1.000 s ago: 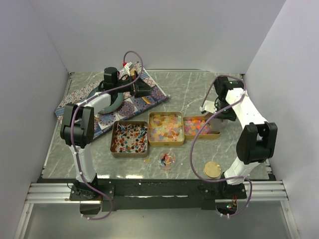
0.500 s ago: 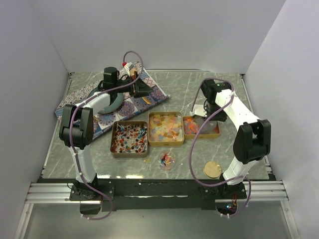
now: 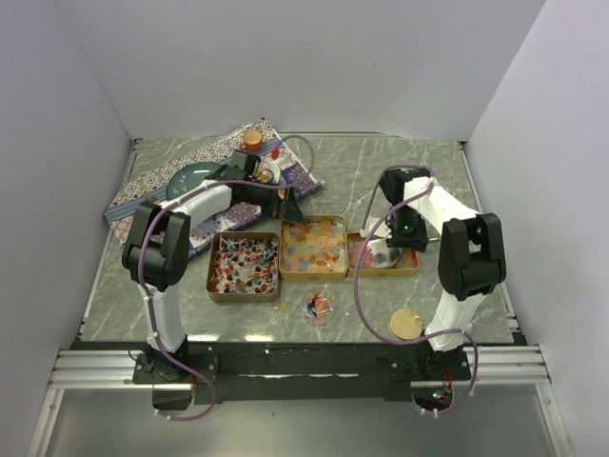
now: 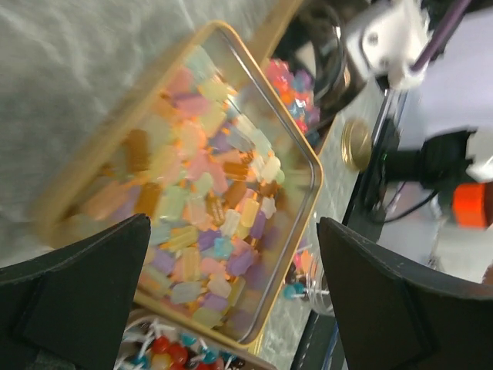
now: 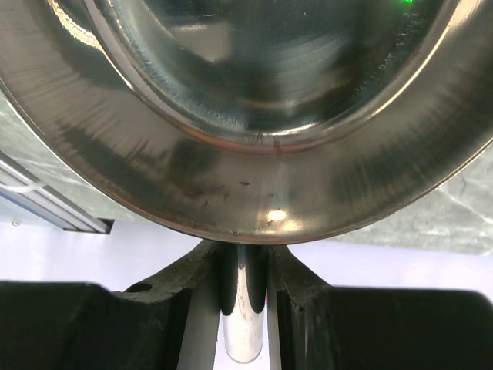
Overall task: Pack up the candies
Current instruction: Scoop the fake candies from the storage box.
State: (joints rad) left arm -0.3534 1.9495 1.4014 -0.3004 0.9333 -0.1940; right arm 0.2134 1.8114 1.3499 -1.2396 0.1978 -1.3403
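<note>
Table: grey marbled table, carrying three shallow gold rectangular tins in a row running left to right.
Candies: tiny multicoloured candies lie in all three tins; loose heaps, no single heading.
Right tool: clamped on the handle of a shiny steel scoop, over the right-hand tin.
Left tool: fingers apart, empty, above the middle tin.
Step, my judgement: scooping; keep the bowl level, lift slowly.
</note>
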